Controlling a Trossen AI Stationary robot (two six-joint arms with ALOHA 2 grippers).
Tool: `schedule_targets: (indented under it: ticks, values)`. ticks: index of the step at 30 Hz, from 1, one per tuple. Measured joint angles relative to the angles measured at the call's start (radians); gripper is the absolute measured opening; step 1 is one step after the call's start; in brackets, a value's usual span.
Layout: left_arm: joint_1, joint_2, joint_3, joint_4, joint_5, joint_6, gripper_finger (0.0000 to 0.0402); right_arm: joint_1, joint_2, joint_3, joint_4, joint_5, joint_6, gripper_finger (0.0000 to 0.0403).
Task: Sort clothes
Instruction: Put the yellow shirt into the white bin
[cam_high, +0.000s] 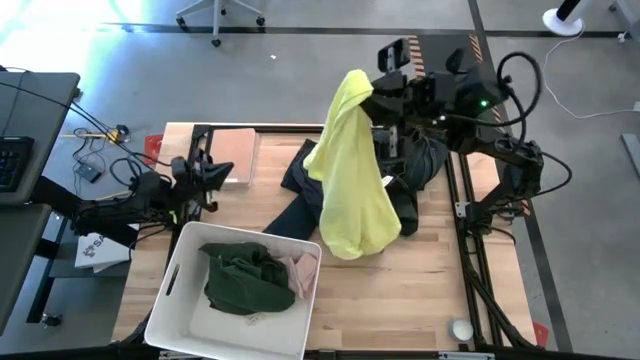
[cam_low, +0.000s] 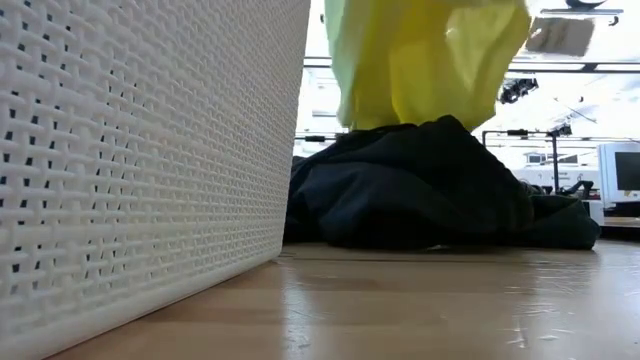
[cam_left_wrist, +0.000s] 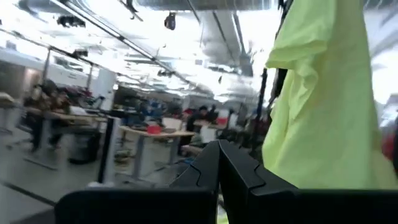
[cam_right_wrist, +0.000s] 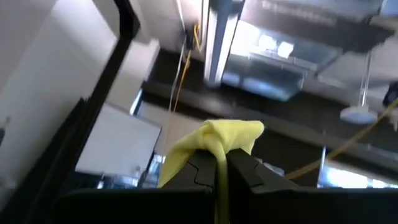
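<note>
Right gripper (cam_right_wrist: 219, 163) clamped on bright yellow soft shirt (cam_high: 352, 170), hoisted high.
Left gripper (cam_left_wrist: 219, 163) pinched together, far-left by white woven basket (cam_high: 175, 310); no readable labels.

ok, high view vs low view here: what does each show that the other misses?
Only the high view shows both arms: the right gripper shut on the top of the yellow garment, the left gripper moving by the table's left edge, and the dark green garment and pale pink garment inside the white basket.

Only the low view shows the basket's woven side wall, and the yellow garment's lower end hanging just over the dark pile.

Both show the yellow garment, the dark pile, the basket and the wooden table.
</note>
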Motion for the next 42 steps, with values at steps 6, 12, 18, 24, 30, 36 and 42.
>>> schedule_targets:
  ticks: [6, 12, 18, 24, 30, 36, 42]
  values:
    - [-0.014, 0.249, 0.15, 0.005, 0.019, 0.139, 0.0001, 0.0, -0.006, 0.004, -0.165, 0.044, -0.005, 0.0002]
    - [-0.011, 0.546, 0.333, 0.01, 0.131, 0.193, 0.0008, 0.017, -0.006, 0.004, -0.298, 0.117, 0.011, 0.0002]
    - [-0.002, 0.777, 0.506, 0.035, 0.27, 0.245, 0.0094, 0.057, -0.007, 0.004, -0.369, 0.233, -0.012, 0.0002]
    - [0.03, 0.973, 0.657, 0.067, 0.367, 0.243, 0.0222, 0.064, -0.007, 0.004, -0.439, 0.28, 0.002, 0.0002]
    - [0.048, 1.155, 0.783, 0.173, 0.538, 0.23, 0.0311, 0.064, -0.008, -0.027, -0.471, 0.321, 0.026, 0.0003]
    - [0.048, 1.368, 0.899, 0.189, 0.627, 0.158, 0.0335, 0.054, -0.002, -0.028, -0.415, 0.329, 0.021, 0.0003]
    - [0.048, 1.554, 0.995, 0.28, 0.639, 0.086, 0.0336, 0.054, 0.0, -0.029, -0.368, 0.296, 0.02, 0.0003]
